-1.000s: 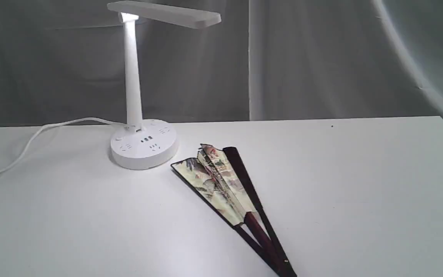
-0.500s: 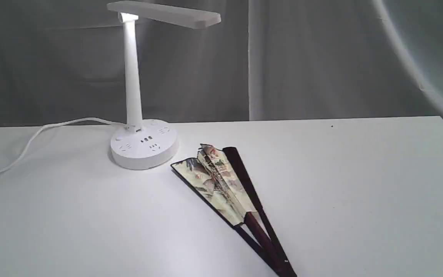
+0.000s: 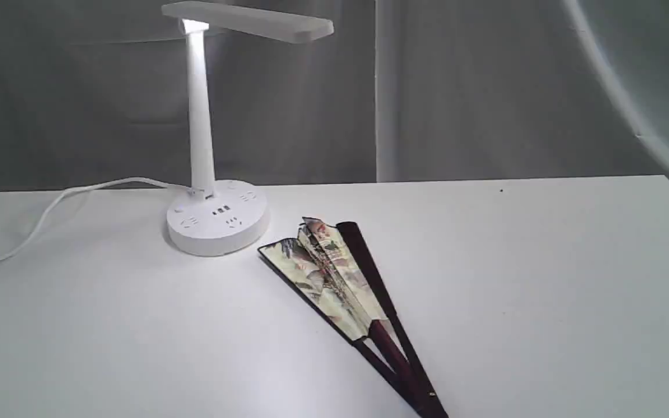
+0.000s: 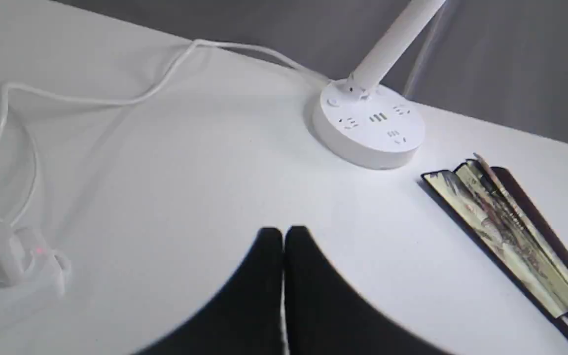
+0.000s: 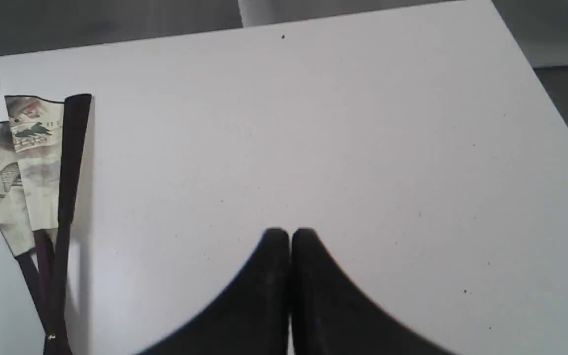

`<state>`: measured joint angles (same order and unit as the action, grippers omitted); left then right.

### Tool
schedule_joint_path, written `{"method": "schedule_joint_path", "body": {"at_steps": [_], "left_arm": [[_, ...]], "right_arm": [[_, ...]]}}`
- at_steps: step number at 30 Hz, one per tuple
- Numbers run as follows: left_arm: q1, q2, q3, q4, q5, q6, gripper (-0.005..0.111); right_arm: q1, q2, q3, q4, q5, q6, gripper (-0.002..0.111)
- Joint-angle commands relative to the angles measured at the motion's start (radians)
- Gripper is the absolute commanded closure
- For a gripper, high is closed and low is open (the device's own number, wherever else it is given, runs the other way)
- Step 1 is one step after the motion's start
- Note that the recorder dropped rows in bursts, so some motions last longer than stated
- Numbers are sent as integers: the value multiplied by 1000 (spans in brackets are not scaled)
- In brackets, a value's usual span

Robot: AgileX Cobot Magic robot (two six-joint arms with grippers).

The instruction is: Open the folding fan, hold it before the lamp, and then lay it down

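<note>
The white worktop (image 3: 543, 302) stands before a grey draped cloth backdrop (image 3: 474, 87); its far edge and right corner show. The cream pleated paper folding fan (image 3: 334, 278) with maroon ribs lies partly spread, just beside the base of the white plastic desk lamp (image 3: 201, 145). Open surface extends to the fan's right. The left tool (image 4: 283, 234) and right tool (image 5: 290, 235) are both clenched, grasping nothing.
</note>
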<state>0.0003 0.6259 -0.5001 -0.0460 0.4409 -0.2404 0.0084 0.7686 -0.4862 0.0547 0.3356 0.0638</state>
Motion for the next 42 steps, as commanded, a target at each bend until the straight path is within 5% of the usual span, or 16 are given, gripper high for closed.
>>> {"method": "schedule_joint_path", "body": {"at_steps": [1, 5, 14, 20, 31, 42], "left_arm": [[0, 85, -49, 3, -15, 16, 107], [0, 186, -112, -5, -15, 16, 107], [0, 382, -151, -13, -15, 16, 97], [-30, 474, -166, -107, -25, 146, 86], [-141, 693, -320, -92, 109, 170, 86], [-246, 883, -465, -49, 162, 170, 86]], "right_arm": [[2, 55, -5, 11, -19, -7, 108], [2, 113, -5, 17, -19, -7, 107], [2, 201, -5, 210, -19, -118, 80], [2, 306, -53, 426, 56, -332, 79], [2, 539, -269, 508, 225, -445, 82], [2, 732, -383, 828, 292, -697, 82]]}}
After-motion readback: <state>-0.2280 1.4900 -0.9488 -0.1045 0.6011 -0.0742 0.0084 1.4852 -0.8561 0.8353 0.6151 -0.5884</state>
